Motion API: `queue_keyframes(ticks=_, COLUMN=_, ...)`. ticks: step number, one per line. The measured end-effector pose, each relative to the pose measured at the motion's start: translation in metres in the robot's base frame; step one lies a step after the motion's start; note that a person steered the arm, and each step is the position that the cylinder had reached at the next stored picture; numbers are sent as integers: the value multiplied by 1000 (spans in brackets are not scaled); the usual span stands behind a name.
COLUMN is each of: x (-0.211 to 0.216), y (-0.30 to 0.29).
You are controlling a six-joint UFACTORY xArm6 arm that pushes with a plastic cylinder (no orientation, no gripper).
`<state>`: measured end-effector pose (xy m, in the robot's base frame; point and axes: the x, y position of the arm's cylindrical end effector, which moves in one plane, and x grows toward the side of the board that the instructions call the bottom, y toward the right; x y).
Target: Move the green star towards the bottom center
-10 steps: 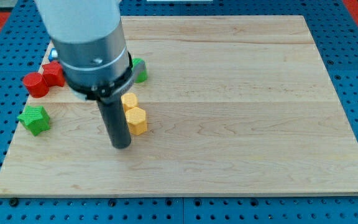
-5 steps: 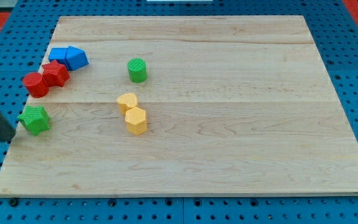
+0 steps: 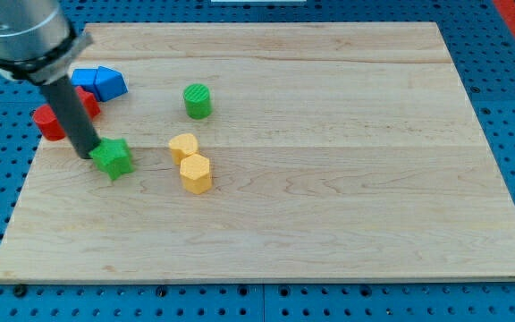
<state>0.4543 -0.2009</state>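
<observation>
The green star (image 3: 113, 158) lies on the wooden board (image 3: 329, 179) left of centre, a little left of the two yellow blocks. My tip (image 3: 88, 155) touches the star's left side, at its upper left. The dark rod rises from there towards the view's top left and hides part of the red blocks.
Two yellow blocks (image 3: 183, 146) (image 3: 195, 173) sit together right of the star. A green cylinder (image 3: 198, 101) stands above them. Two blue blocks (image 3: 98, 82) and two red blocks (image 3: 48, 122) cluster at the upper left edge.
The green star has slid right and slightly up, from the board's left edge towards the yellow blocks. My tip swung from the yellow blocks to the left edge, then followed behind the star.
</observation>
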Motion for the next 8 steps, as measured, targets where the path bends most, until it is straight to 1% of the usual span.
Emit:
queue_keyframes(ticks=1, x=-6, y=14)
queue_keyframes(ticks=2, x=-2, y=33)
queue_keyframes(ticks=3, x=44, y=66)
queue_keyframes(ticks=4, x=86, y=86)
queue_keyframes(ticks=5, x=89, y=87)
queue_keyframes(ticks=6, x=73, y=126)
queue_keyframes(ticks=8, x=69, y=137)
